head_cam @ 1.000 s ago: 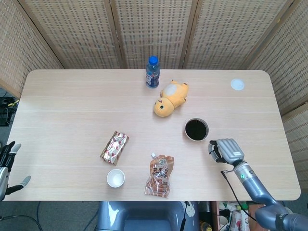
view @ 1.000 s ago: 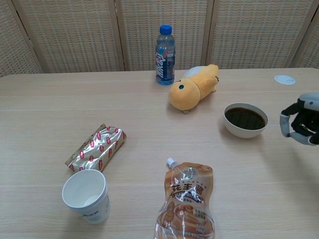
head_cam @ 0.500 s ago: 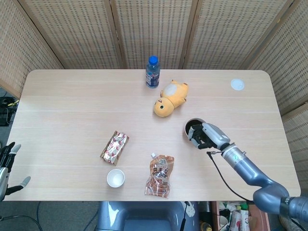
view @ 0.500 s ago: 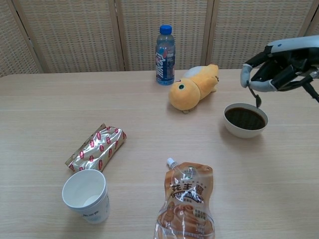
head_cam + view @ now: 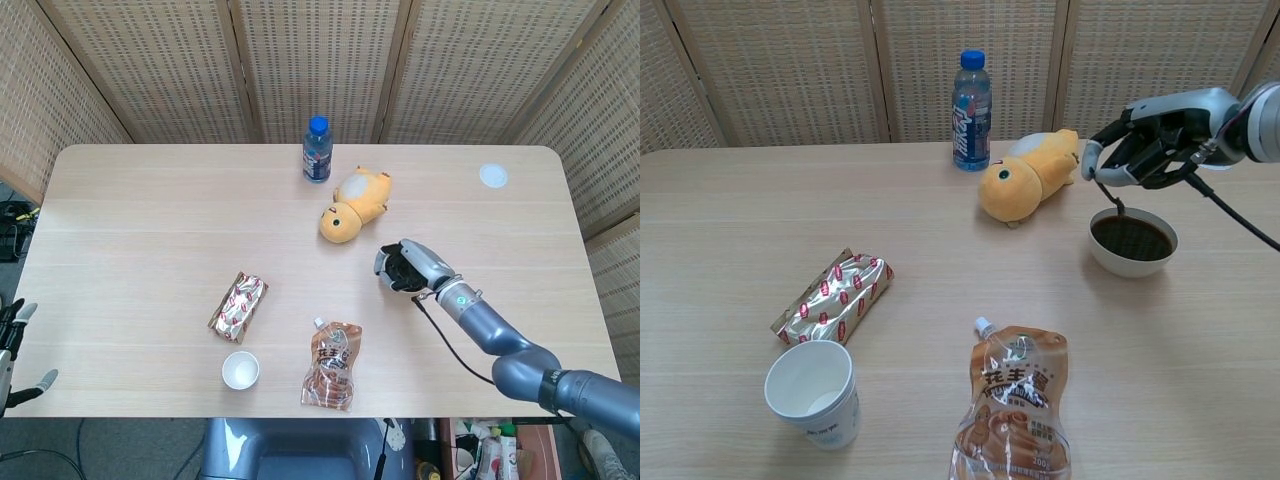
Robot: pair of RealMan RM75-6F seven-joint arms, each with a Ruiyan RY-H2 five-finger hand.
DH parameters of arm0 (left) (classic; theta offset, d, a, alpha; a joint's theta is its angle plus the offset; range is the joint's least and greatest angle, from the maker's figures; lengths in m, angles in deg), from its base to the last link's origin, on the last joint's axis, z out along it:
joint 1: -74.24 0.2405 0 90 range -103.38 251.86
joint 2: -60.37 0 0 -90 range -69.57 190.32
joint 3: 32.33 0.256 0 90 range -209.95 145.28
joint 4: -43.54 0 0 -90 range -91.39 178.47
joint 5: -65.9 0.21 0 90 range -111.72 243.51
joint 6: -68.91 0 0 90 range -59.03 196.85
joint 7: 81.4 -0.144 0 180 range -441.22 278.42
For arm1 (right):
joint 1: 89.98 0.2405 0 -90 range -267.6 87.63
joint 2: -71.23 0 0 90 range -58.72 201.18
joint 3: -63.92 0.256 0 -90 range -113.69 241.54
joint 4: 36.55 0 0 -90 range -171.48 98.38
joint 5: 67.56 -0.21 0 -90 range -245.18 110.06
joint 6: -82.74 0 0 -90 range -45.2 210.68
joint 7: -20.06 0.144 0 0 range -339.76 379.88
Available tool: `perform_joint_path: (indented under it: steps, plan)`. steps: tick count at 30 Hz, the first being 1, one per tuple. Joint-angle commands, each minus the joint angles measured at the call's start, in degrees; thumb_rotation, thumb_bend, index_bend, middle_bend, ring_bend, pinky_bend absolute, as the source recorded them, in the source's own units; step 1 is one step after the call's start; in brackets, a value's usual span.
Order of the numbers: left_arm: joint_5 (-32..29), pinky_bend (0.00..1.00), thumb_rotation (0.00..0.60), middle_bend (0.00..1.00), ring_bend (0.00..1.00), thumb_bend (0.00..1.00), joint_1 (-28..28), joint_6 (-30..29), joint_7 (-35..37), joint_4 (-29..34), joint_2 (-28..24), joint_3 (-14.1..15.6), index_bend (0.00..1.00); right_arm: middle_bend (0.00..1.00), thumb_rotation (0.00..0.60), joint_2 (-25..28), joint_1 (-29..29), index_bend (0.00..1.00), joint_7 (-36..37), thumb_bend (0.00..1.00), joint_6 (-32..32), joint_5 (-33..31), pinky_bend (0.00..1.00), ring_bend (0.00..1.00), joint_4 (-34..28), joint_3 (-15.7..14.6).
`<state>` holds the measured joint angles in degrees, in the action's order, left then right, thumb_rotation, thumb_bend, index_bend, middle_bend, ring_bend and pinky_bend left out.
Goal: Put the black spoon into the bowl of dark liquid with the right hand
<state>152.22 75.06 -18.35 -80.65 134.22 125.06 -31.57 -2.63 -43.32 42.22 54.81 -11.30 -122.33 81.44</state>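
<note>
- The right hand (image 5: 1145,150) is hanging over the bowl of dark liquid (image 5: 1133,240), toward the right end of the table (image 5: 730,220) and about midway between its far and near edges. Its fingers are curled together around the handle of the black spoon (image 5: 1114,200), so it's clamped on the spoon.
- The spoon is pointing down out of the hand, long axis well off upright with a clear slant. Its scoop end is sitting right at the bowl's far-left rim, at or just above the liquid (I honestly can't tell from the chest view if it's touching yet).
- From the head view the right hand (image 5: 405,267) is covering nearly the whole bowl, so that angle isn't settling it either.
- The bit that matters: the bowl is lying straight under the hand, a touch toward the near-right of the spoon tip. My guess is the next move is going to be mostly a short drop, plus a nudge toward the bowl's middle so the spoon isn't catching the rim.
- The left hand (image 5: 14,345) is hanging off the table's near-left corner, well apart from everything, fingers spread and holding nothing. The right one is clearly the nearer hand.
- The plush toy (image 5: 1028,175) is lying just beside the bowl on its far-left side, so there isn't much room for swinging that way.
</note>
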Motion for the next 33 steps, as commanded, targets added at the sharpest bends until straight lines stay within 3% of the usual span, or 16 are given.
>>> perform_joint_path:
  steps: [1,13,25,33]
  plan:
    - [0.0,0.0,0.6,0.0,0.0,0.23,-0.03,0.09,-0.02,0.0,0.02,0.0,0.0,0.89,0.6,-2.11,1.65,0.75,-1.93,0.88,1.0,-2.24,0.99,0.89,2.75,-1.64]
    - [-0.01,0.0,0.6,0.0,0.0,0.23,-0.15,0.34,-0.73,0.42,0.05,-0.03,0.0,0.89,0.6,-6.15,4.54,0.75,-6.68,0.88,2.73,-9.19,0.99,0.89,9.76,-6.4]
    - [-0.55,0.0,0.6,0.0,0.0,0.23,0.05,0.46,-1.64,1.0,-0.05,-0.03,0.0,0.89,0.6,-8.25,7.35,0.75,-9.47,0.88,3.98,-13.86,0.99,0.89,16.24,-7.5]
    - [-1.0,0.0,0.6,0.0,0.0,0.23,0.13,0.77,-1.76,0.96,-0.03,-0.04,0.0,0.89,0.6,-9.4,9.3,0.75,-11.2,0.88,4.11,-15.8,0.99,0.89,17.37,-7.54]
